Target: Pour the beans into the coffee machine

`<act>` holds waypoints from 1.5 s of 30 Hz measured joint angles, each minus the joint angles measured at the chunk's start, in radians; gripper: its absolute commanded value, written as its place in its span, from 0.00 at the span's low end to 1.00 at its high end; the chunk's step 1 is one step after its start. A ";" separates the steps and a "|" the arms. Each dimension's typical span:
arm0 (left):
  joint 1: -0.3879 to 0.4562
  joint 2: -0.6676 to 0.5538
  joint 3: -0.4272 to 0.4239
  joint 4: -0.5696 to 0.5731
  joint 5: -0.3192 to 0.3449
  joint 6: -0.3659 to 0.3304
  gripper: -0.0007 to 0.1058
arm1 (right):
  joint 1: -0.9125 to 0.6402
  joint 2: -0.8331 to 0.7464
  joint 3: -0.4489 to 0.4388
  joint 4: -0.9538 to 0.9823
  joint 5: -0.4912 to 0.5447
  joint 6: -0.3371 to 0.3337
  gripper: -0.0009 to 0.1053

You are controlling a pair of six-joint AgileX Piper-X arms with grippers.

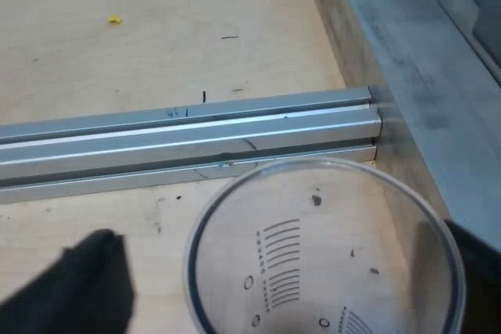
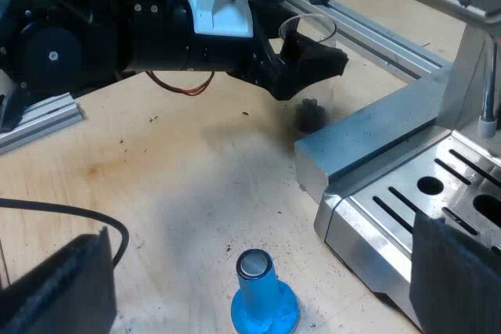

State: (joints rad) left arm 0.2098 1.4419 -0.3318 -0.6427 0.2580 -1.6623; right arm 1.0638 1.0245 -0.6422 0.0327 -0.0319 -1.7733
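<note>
Left tool (image 1: 286,271) is open around the measuring glass (image 1: 321,217), which stands on the desk (image 1: 117,60) close beside the coffee machine (image 2: 376,142); the glass has a dark heap of beans at its bottom. Right tool (image 2: 258,267) hangs released above the blue tamper (image 2: 264,303), which stands on the desk

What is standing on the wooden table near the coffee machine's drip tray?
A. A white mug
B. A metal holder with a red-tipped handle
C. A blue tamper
C: a blue tamper stands upright on the wooden table, close by the drip tray of the espresso machine.
</note>
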 measured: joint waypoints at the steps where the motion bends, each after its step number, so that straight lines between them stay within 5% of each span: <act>1: 0.000 0.000 0.000 0.000 0.000 0.000 0.45 | 0.000 0.000 0.000 0.000 0.004 0.000 0.74; 8: 0.000 -0.007 0.000 0.004 0.001 0.000 0.00 | 0.000 0.000 0.000 0.000 0.032 0.000 0.74; 18: 0.000 -0.185 0.000 0.042 0.001 0.000 0.01 | 0.000 0.000 0.000 -0.093 0.117 0.000 0.74; 24: 0.000 -0.423 -0.018 0.320 0.001 -0.025 0.01 | 0.000 -0.040 -0.015 -0.112 0.176 -0.009 0.74; 32: 0.000 -0.685 -0.174 0.741 0.001 -0.028 0.01 | 0.000 -0.166 -0.080 -0.112 0.287 -0.057 0.74; 36: -0.002 -0.717 -0.230 0.847 0.001 -0.028 0.01 | 0.000 -0.204 -0.107 -0.112 0.316 -0.120 0.74; 45: -0.089 -0.738 -0.493 1.093 0.002 -0.028 0.01 | 0.000 -0.252 -0.184 -0.095 0.420 -0.245 0.74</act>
State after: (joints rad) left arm 0.1206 0.7040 -0.8251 0.4505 0.2605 -1.6902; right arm 1.0638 0.7728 -0.8263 -0.0624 0.3885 -2.0178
